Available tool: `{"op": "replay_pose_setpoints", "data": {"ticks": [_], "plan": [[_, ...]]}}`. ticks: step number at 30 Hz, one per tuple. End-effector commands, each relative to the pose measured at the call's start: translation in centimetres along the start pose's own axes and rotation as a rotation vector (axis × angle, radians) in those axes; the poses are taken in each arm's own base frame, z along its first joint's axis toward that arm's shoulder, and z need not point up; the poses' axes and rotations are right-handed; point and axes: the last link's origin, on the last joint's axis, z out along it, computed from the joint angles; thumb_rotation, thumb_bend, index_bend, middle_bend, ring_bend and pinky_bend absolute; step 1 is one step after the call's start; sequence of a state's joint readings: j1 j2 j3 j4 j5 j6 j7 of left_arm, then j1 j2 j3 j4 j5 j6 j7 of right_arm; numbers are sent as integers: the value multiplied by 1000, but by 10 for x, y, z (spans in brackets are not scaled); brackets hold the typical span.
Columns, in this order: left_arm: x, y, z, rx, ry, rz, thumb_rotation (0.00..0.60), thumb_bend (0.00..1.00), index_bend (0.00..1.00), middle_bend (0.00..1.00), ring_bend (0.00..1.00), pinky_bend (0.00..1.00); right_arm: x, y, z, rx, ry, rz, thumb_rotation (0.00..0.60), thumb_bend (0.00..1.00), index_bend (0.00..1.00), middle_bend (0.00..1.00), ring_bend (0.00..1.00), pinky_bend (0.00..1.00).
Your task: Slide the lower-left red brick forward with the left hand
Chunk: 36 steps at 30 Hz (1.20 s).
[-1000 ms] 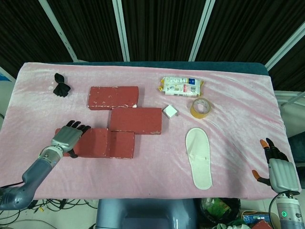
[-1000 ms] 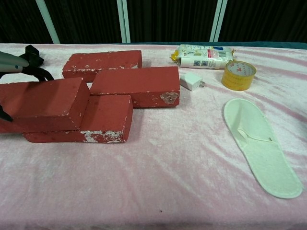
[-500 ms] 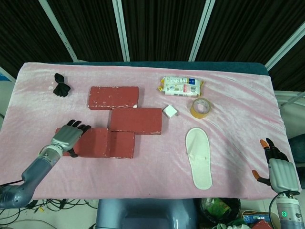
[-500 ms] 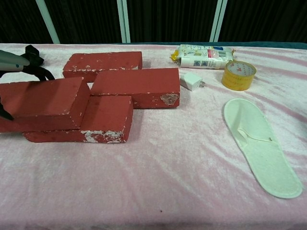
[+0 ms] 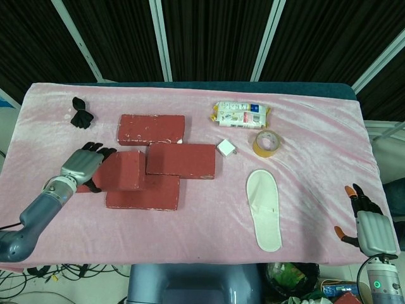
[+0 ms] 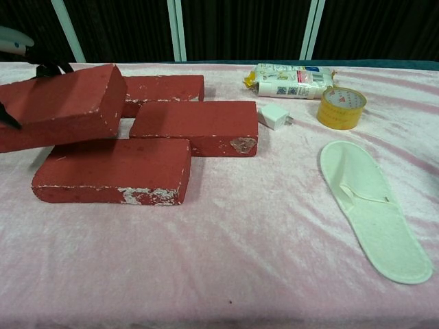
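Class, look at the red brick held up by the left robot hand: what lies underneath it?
Under the lifted brick lies another red brick on the pink cloth. The left robot hand grips it; its underside is hidden.

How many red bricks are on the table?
4. One is lifted in the left hand, the held brick; the low brick lies under it at front left; the middle brick; the far brick at the back. None seems hidden.
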<state>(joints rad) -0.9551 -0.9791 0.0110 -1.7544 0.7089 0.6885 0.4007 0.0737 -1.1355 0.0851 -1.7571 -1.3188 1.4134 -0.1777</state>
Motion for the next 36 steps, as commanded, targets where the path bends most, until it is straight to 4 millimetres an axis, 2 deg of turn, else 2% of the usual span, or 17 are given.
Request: {"op": "replay_pose_setpoints", "data": {"ticks": [1,6,12,17,22,31,36], "plan": [[25,-4,19,7,24,-16,600,306,280,199,0,0,0,0,0,-2,1,0,600,156,79,7,125,199],[37,-7,45,17,33,1,600,306,278,199,0,0,0,1,0,-8,4,-2,600,157,79,8,125,199],[34,-7,66,18,27,24,600,306,278,199,0,0,0,2,1,-15,6,-4,600,157,79,8,125,200],[27,-9,74,24,8,56,600,306,277,199,0,0,0,2,1,-16,5,-4,600,157,79,7,125,200],[23,-10,76,21,-6,66,600,306,275,199,0,0,0,2,1,-16,6,-4,600,157,79,7,125,199],[10,-23,79,58,-33,82,600,306,271,198,0,0,0,2,1,-17,4,-4,600,157,79,7,125,200],[8,-22,83,57,-40,98,600,307,271,198,0,0,0,2,2,-18,4,-6,600,156,79,7,125,200]]}}
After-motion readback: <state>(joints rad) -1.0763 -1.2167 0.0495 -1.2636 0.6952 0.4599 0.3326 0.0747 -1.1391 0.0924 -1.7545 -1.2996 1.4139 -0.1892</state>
